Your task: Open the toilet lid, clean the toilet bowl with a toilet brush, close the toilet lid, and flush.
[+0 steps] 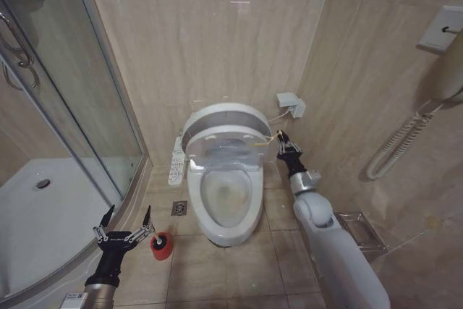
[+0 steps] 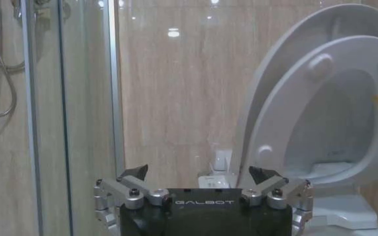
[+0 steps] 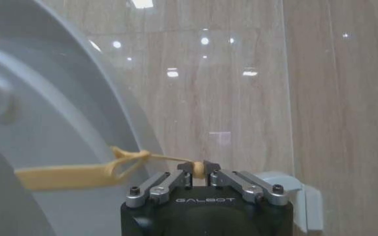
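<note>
Head view had the lid [image 1: 224,115] up against the far wall, with the seat [image 1: 226,137] raised just in front of it and the stained bowl [image 1: 230,197] open below. The right gripper [image 1: 281,140] was out at the seat's right edge, its fingers pinched tight on the end of a yellow strap [image 3: 71,174]; the right wrist view showed that strap running taut from the seat to the fingertips. A small white wall box [image 1: 290,103] sat just beyond it on the far wall. The left gripper [image 1: 127,223] hung low at near left, spread wide and holding nothing, close beside the red brush holder [image 1: 161,246] on the floor. The control panel [image 1: 176,160] flanked the bowl's left side, a floor drain [image 1: 179,208] lay between holder and bowl, and the glass shower door [image 1: 79,92] closed off the left.
</note>
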### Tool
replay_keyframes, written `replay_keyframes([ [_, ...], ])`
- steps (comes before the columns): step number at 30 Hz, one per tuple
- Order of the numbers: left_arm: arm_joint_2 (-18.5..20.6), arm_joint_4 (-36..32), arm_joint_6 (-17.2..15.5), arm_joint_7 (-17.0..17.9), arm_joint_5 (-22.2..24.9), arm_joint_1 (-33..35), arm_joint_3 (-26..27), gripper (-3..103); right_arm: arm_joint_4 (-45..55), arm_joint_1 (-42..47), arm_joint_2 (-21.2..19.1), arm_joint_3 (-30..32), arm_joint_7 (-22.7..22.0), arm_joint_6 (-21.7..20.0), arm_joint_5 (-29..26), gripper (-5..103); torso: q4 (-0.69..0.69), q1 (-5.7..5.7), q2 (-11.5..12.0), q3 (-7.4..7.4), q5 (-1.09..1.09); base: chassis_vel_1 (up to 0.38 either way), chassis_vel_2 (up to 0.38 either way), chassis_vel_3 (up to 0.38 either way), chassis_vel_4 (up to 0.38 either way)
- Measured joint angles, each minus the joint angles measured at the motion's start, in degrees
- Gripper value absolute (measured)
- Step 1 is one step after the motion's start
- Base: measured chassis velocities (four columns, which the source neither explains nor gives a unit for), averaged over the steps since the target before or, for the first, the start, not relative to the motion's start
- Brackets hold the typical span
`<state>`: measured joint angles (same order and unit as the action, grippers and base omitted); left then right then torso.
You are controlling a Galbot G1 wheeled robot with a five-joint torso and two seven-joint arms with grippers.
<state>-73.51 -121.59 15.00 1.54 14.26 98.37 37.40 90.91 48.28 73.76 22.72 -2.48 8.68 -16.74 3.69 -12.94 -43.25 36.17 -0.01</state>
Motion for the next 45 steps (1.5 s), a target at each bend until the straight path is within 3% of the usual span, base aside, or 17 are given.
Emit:
replay_keyframes([
  [28, 0.0, 0.0, 0.0, 0.0, 0.0, 0.0, 0.0, 100, -24.2, -24.7, 2.9, -6.7, -0.4, 0.7, 0.0, 13, -0.05, -0.02, 0.0, 0.01, 0.01, 0.000, 0.000, 0.000, 0.000],
  [45, 0.0, 0.0, 0.0, 0.0, 0.0, 0.0, 0.0, 100, -29.5, -30.4, 3.1, -7.0, -0.1, 0.4, 0.3, 13, -0.02, -0.02, 0.0, 0.01, 0.02, 0.000, 0.000, 0.000, 0.000],
])
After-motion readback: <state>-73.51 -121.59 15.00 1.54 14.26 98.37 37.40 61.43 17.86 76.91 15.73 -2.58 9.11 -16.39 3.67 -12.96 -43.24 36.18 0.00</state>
